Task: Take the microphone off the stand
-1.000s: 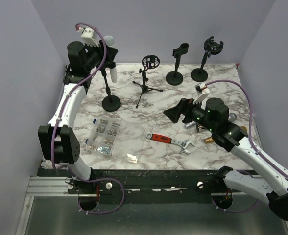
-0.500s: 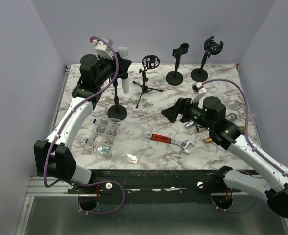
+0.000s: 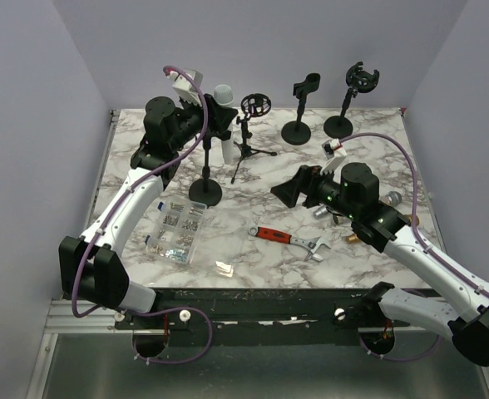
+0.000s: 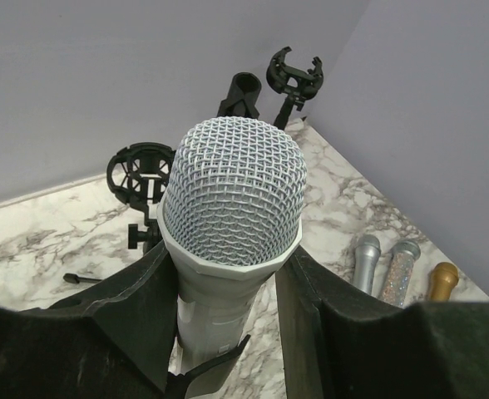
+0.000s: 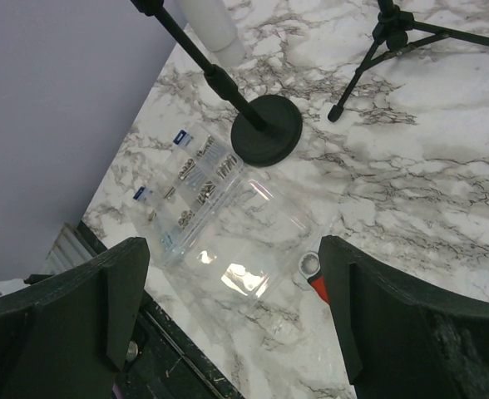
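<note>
Jaws of the left gripper (image 3: 217,125) clamp the microphone (image 4: 232,199), seated in its stand (image 3: 204,193) at the back left of the counter (image 3: 369,150); the jaws of the right gripper (image 3: 286,193) gape wide and empty, and should probably brace the stand before a straight upward pull.

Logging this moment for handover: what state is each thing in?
White microphone with silver mesh head: upright, held.
Left gripper: shut on the microphone.
Right gripper: open, empty.
Black tripod stand: upright, mount empty.
Black round-base clip stand: upright, empty.
Black round-base clamp stand: upright, empty.
Red-handled wrench: lying flat.
</note>
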Available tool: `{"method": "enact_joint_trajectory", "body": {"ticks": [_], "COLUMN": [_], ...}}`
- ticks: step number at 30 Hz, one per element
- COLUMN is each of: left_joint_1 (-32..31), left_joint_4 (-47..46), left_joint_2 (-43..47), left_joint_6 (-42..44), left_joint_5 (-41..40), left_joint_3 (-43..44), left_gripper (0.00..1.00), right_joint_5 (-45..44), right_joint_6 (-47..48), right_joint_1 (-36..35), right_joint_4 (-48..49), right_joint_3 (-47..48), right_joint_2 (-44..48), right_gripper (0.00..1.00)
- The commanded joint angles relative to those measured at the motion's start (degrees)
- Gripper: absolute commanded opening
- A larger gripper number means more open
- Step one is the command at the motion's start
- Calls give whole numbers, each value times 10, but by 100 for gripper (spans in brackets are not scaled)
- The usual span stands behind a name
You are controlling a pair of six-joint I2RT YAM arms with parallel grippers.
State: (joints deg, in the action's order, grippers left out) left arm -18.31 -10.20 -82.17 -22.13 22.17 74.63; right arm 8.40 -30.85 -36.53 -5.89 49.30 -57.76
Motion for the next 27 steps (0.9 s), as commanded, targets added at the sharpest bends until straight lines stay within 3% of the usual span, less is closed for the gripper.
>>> {"method": "enact_joint_trajectory", "body": {"ticks": [1, 6, 10, 19, 24, 27], "left_joint_1": [-9, -15, -17, -16, -11, -9], "left_joint_4": [12, -19, 16, 93, 101, 114], "left_joint_2": [15, 26, 28, 25, 23, 26], "left_joint_6": [-49, -73, -57, -27, -25, -16], "left_joint_5": [42, 50, 26, -15, -42, -44], "left_joint_3": [-16, -48, -40, -1, 11, 16], "left_gripper": [0, 0, 0, 38, 38, 28], "right_joint_5": [10, 16, 17, 21, 23, 24], "right_joint_6": [-5, -7, -10, -14, -18, -18], "right_joint_1": [-1, -1, -1, -1, -1, -1], "right_joint_4": [13, 18, 21, 26, 27, 28], "right_joint_3": [1, 1, 1, 0, -2, -3], "right_joint_2": [-6, -14, -18, -27, -30, -31], "right_gripper": [91, 90, 91, 90, 90, 90]}}
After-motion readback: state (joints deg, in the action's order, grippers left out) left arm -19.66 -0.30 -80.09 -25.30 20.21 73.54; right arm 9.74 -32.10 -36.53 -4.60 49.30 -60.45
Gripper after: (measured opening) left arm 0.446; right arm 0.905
